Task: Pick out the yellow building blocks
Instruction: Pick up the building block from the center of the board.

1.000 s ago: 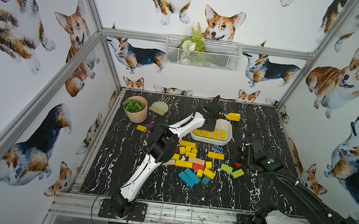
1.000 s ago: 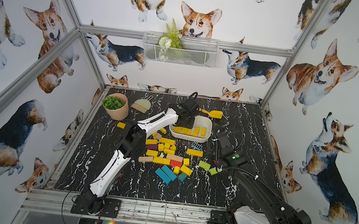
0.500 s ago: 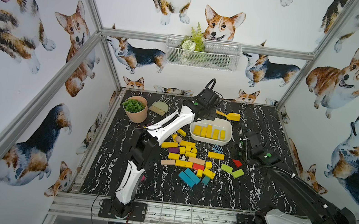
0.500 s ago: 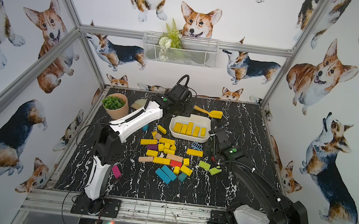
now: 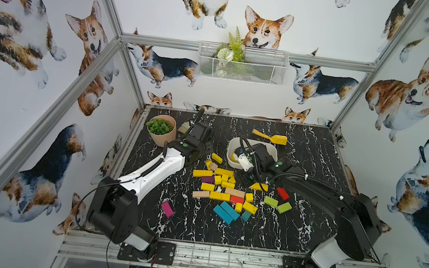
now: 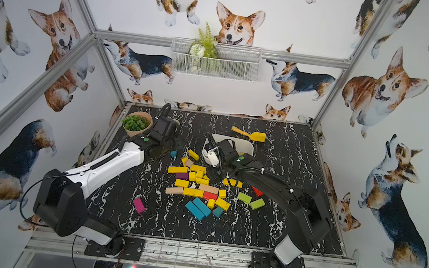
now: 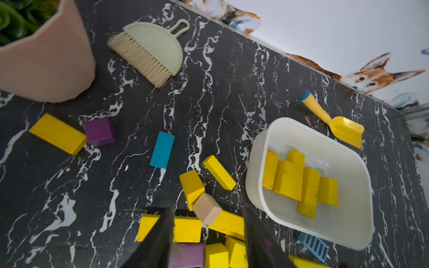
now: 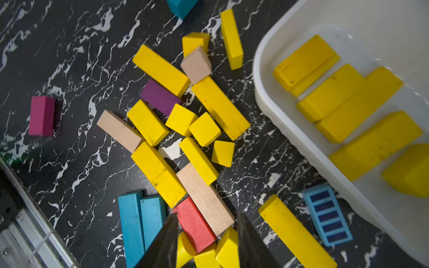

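yellow building blocks (image 5: 202, 173) litter the counter (image 5: 279, 235) mid-frame, some in the white tub (image 7: 343, 222)
left gripper (image 7: 206, 212) and right gripper (image 8: 207, 217) both stand apart, empty

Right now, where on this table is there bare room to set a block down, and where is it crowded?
Bare: the front strip between the pink block and the rail; the back, between brush and tub. Crowded: the block pile mid-table.

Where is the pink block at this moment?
In both top views the pink block lies alone on the table, between the left arm and the blue bars.
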Tool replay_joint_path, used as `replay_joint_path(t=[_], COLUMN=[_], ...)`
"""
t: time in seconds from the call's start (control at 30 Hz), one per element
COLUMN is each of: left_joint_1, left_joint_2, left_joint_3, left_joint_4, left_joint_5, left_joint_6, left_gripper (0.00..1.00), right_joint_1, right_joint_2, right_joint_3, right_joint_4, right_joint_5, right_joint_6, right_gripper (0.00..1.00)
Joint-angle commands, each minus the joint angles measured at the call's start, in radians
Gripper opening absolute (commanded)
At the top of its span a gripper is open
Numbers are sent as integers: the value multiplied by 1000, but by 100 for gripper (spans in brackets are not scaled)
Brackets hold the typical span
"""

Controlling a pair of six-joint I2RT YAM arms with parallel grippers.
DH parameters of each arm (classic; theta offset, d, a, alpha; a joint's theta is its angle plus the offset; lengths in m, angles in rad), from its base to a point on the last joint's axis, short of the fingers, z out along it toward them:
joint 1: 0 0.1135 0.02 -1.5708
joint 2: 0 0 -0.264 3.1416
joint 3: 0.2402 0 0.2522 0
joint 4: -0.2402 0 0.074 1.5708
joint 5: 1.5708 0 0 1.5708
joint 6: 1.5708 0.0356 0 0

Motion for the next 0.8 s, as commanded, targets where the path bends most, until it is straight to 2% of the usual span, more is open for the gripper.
replay_joint_path(t=[0.0, 0.13, 0.3, 0.57, 0.77], left_joint_1=[42, 65, 77, 77, 77], left_joint_2=[-112, -231, -272, -228, -250], left_joint_3=[-121, -234, -342, -331, -334], left_joint_4=[45, 44, 87, 99, 102], left_joint_5=[-40, -66, -55, -22, -28], left_joint_6=[-93, -117, -190, -194, -194], left_gripper=[51, 50, 49, 48, 47], right_joint_1=[10, 21, 29, 60, 69], right_joint_2=[111, 230, 306, 362, 400], right_joint_3=[81, 169, 199, 216, 245], right_joint_4=[-45, -95, -110, -94, -112], right_joint_5=[-31, -31, -67, -44, 14], right_joint_6=[-158, -202, -196, -179, -183], right_gripper=[42, 41, 40, 37, 32])
